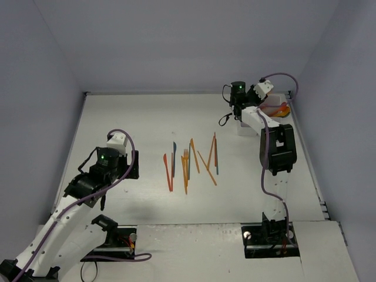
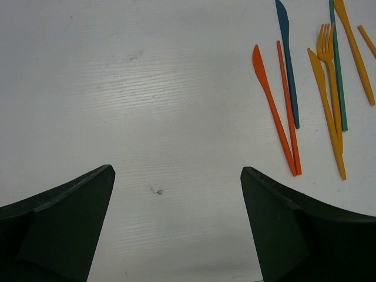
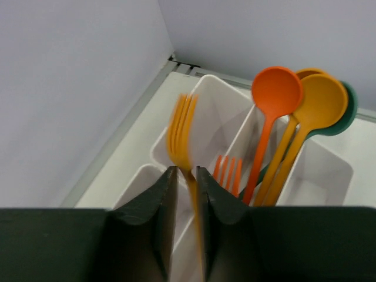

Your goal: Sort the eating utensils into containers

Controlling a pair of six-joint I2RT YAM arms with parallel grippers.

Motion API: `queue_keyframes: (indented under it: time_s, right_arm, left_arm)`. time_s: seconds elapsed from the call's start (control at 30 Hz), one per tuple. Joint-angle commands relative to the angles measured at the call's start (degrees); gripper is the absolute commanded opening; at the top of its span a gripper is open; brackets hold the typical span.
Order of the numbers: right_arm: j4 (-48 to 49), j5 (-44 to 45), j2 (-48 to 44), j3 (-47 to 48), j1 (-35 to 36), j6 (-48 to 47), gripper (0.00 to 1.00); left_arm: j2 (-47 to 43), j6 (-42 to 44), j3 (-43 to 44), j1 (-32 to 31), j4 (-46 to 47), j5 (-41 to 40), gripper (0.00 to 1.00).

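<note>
Several loose utensils (image 1: 189,161): thin plastic pieces in orange, red and teal-blue, among them a red-orange knife (image 2: 271,108) and a teal knife (image 2: 287,59). They lie flat on the white tabletop (image 2: 147,88), well to the left of the white plastic compartment tray (image 3: 218,120).
Their axis: roughly near-to-far, slightly fanned, some crossing.
First orange fork (image 3: 181,129): motion-blurred, above the tray's compartments, tines pointing away from the pincer, handle running back between its fingers.
Right pincer (image 3: 187,194): letting go of the first orange fork's handle.
Standing spoons (image 3: 276,91): red-orange, yellow-orange and teal, bowls up, leaning together in one tray compartment.
Second orange fork (image 3: 226,170): tines up, just beside them.
Left pincer (image 2: 176,173): released, jaws wide over the tabletop, left of the loose utensils, farthest from the tray.
</note>
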Motion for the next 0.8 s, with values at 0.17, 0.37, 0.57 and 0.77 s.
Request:
queue_keyframes:
  time_s: [0.17, 0.37, 0.57, 0.77]
  right_arm:
    - [3.59, 1.3, -9.36, -4.04, 4.72, -1.04, 0.39]
    - [3.59, -4.45, -20.26, -9.83, 10.17, -9.56, 0.4]
    - [-8.3, -29.65, -27.13, -12.92, 13.25, -14.61, 0.41]
    - [-18.53, -45.28, -28.46, -15.73, 19.61, -13.49, 0.39]
  left_arm:
    - [0.56, 0.57, 0.68, 0.44, 3.33, 0.72, 0.87]
    - [-0.14, 0.66, 0.69, 0.44, 3.24, 0.64, 0.87]
    - [-0.55, 0.66, 0.78, 0.44, 3.11, 0.46, 0.87]
    - [-0.46, 0.66, 0.87, 0.44, 3.11, 0.67, 0.87]
